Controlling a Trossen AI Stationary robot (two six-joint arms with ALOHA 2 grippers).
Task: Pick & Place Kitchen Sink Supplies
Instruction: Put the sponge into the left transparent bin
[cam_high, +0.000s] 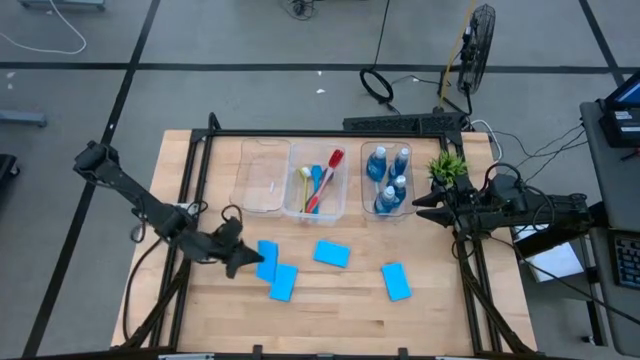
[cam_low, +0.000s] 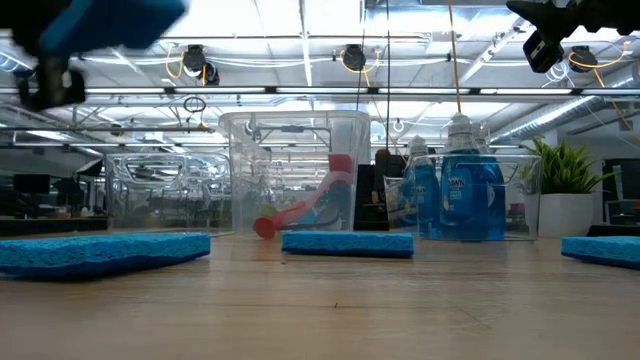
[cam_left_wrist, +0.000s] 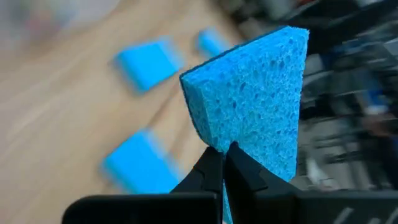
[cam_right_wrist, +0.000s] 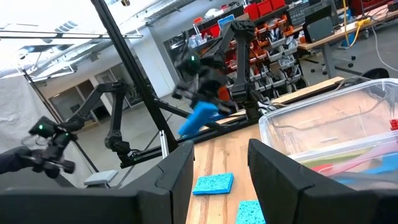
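Sponge pinched and lifted, on its way to the empty bin

The blue sponge (cam_left_wrist: 255, 99) stands on edge between my left gripper (cam_high: 243, 258) fingers, which are squeezed tight on its lower corner so it stays put while I carry it above the table (cam_high: 440, 310). Three more sponges lie flat on the wood: one (cam_high: 283, 282) just beside my left gripper, one (cam_high: 332, 254) near the middle, one (cam_high: 396, 281) further right. I judge the left clear bin (cam_high: 262, 175) is their home, since it is bare, while the brushes (cam_high: 320, 180) fill the middle bin and the blue bottles (cam_high: 388, 180) the right one. My right gripper (cam_right_wrist: 221, 165) waits beside the plant (cam_high: 447, 167), jaws partly apart and holding nothing.
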